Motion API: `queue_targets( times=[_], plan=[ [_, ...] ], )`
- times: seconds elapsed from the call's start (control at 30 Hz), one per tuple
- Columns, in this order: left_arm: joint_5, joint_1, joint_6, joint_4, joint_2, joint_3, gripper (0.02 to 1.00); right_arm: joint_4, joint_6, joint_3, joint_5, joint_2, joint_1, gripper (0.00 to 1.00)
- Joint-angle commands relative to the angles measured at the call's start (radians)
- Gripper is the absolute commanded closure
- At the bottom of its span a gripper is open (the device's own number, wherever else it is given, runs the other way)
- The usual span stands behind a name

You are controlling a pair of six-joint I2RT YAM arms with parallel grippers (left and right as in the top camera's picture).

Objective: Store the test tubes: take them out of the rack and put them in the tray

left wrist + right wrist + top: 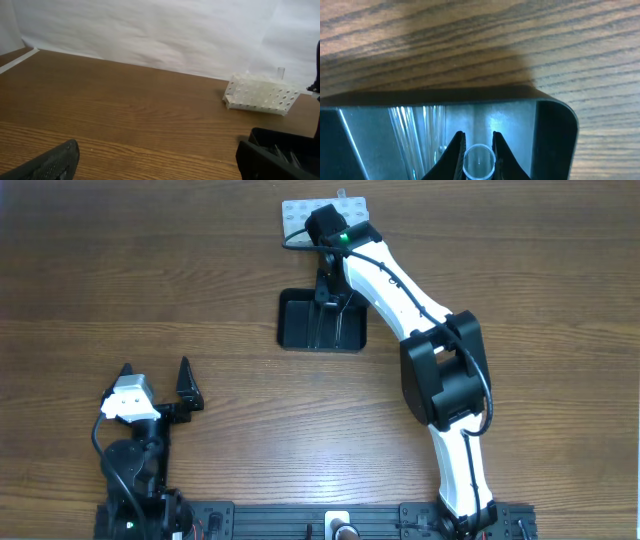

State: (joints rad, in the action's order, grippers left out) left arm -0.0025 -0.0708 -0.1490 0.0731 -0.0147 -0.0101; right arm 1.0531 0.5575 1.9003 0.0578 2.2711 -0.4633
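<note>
Right pincer (479, 145) pinches 1 test tube (479, 162) near its open rim, over the black tray (555, 135) where other tubes (412, 130) already lie flat. Its round mouth faces the wrist camera, so its long axis seems to run upright along the fingers, closed end toward the tray floor. Light, stiff, slick and probably brittle, it wants a gentle grip just under the rim. Left pincer (158, 380) sits spread, well apart from the rack (310, 215).
</note>
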Motion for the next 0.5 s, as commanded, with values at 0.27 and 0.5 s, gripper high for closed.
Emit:
queue_targets(
  times=[0.27,0.5],
  plan=[
    [0.013,-0.005,0.014,0.003,0.009,0.004,0.02,-0.042,0.014,0.016,0.003,0.08,0.004,0.809],
    [0.013,-0.005,0.014,0.003,0.009,0.004,0.023,-0.023,0.014,0.051,-0.012,0.071,0.001,0.663]
  ],
)
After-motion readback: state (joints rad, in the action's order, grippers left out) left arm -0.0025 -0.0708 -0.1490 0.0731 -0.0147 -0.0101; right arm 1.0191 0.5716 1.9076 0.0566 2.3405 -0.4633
